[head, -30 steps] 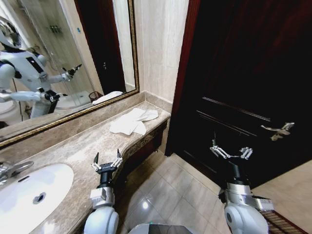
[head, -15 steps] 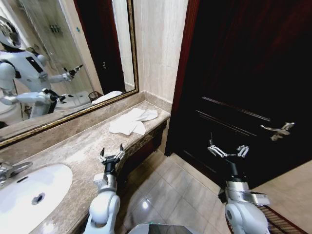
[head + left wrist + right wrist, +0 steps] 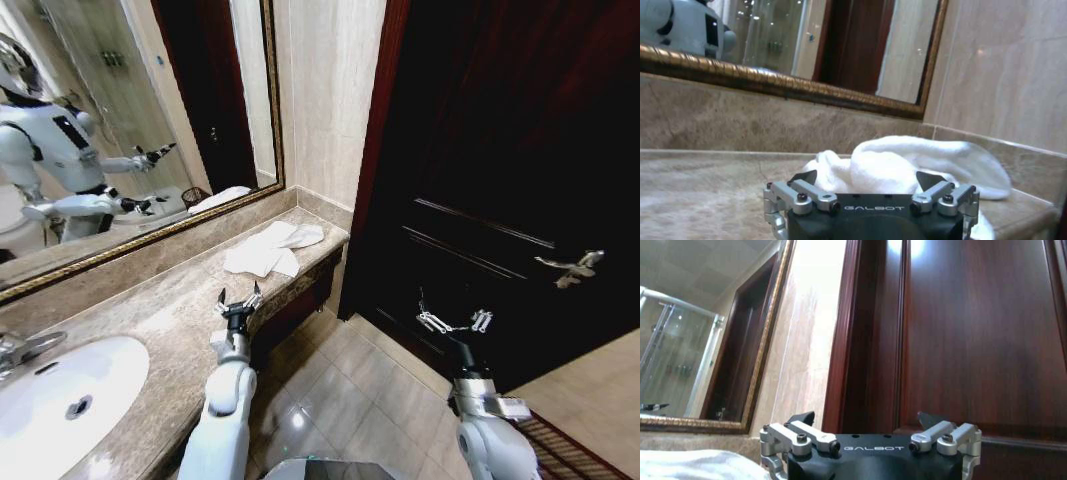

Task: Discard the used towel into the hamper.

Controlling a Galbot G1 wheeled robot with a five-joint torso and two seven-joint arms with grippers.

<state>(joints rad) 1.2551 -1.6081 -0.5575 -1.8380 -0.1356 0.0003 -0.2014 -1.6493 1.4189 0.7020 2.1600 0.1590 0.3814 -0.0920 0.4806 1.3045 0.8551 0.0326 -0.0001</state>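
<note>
My left pincer [image 3: 238,298] hovers over the marble tabletop [image 3: 150,310] edge with its fingers spread and empty, aimed at the crumpled white towel [image 3: 272,249] lying further along near the wall corner. My right pincer [image 3: 452,321] hangs spread over the floor by the dark door [image 3: 500,150]. I judge the task barely begun: towel ungrasped, hamper in view beside my right arm.

Readable text: "GALBOT" in light capitals on the black housing of the left gripper [image 3: 867,181], at 6 o'clock in the left wrist view, centred between the two silver finger mounts. Same "GALBOT" mark on the black housing of the right gripper [image 3: 869,420], 6 o'clock in the right wrist view. Nothing else legible.
</note>
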